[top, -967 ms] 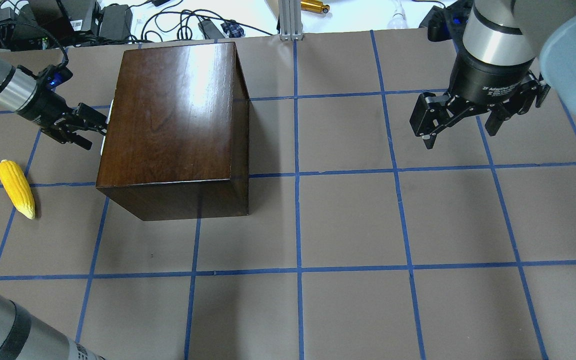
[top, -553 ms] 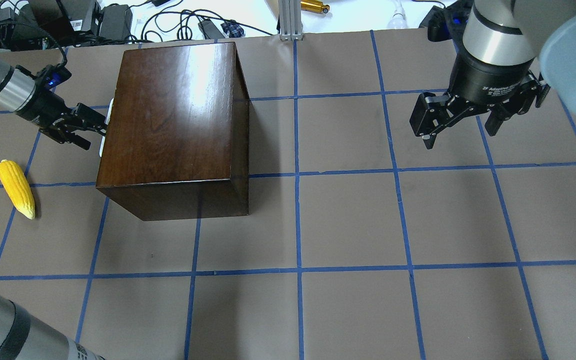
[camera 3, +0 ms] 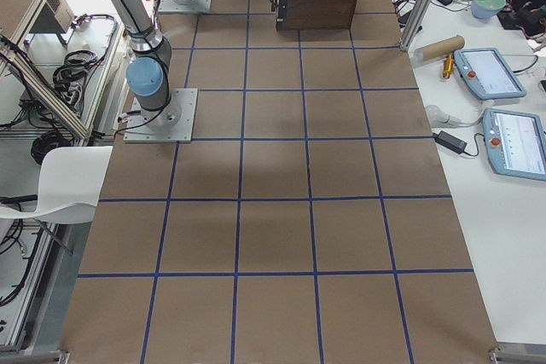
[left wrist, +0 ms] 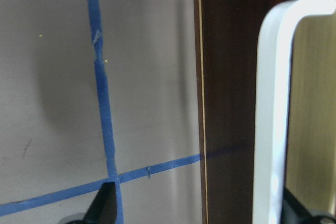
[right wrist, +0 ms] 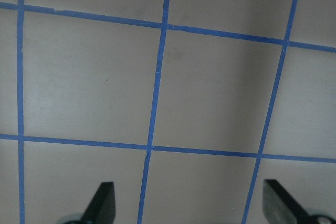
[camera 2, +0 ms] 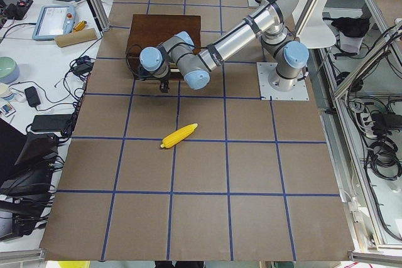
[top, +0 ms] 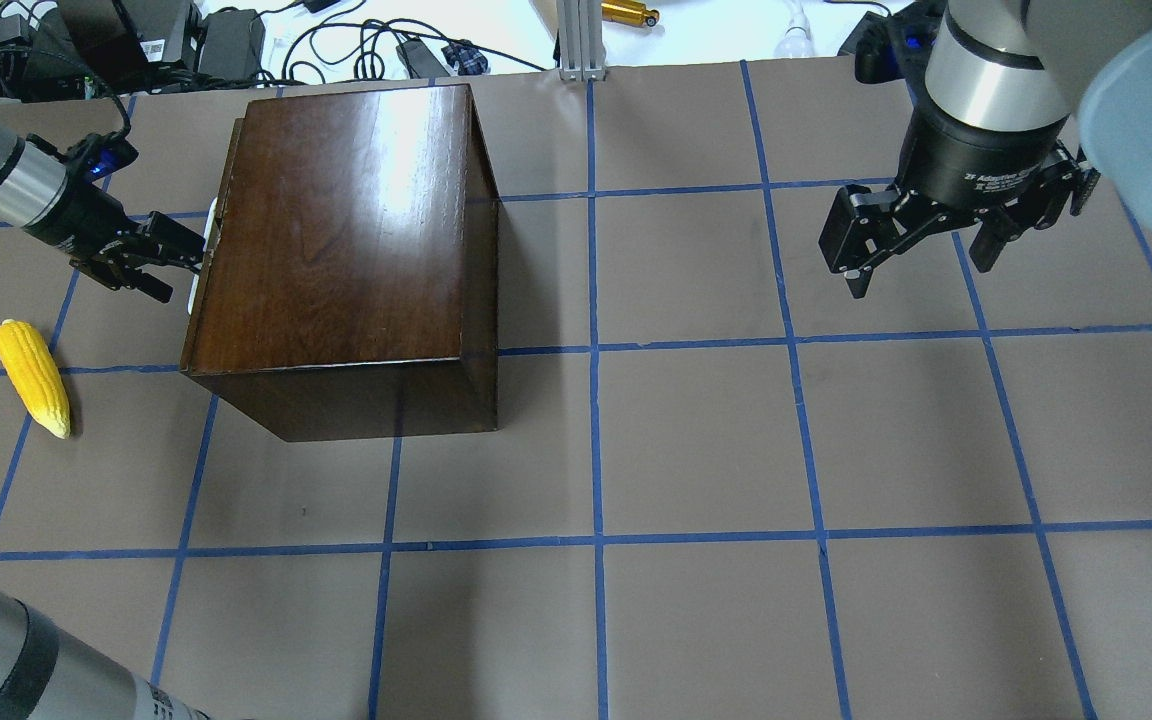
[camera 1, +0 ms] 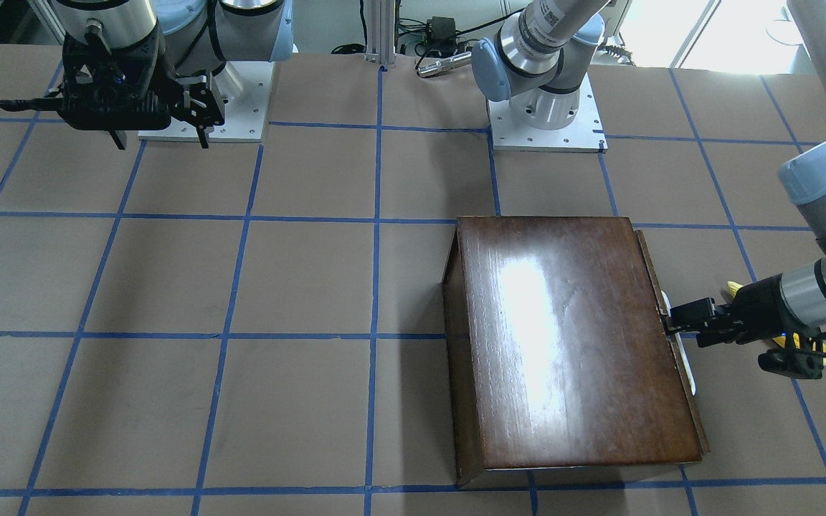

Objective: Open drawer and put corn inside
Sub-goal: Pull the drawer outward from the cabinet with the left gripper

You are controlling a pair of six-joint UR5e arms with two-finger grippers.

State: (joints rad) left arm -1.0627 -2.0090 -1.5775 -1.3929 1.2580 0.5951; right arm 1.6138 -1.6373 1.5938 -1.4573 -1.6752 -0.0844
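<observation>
The dark-brown wooden box stands at the back left; it also shows in the front view. Its drawer front sticks out slightly on the box's left side, with a white handle. My left gripper is at this handle, jaws spread, with one finger right beside the bar. The yellow corn lies on the table left of the box, in front of the left gripper, clear of both grippers; the exterior left view also shows the corn. My right gripper hangs open and empty over the back right.
The table is brown paper with a blue tape grid. Cables, power bricks and an aluminium post lie beyond the back edge. The arm bases are bolted near the robot's side.
My left gripper has moved a little to the left with the handle, and the drawer front has come slightly out of the box. The right arm and the corn have not moved.
</observation>
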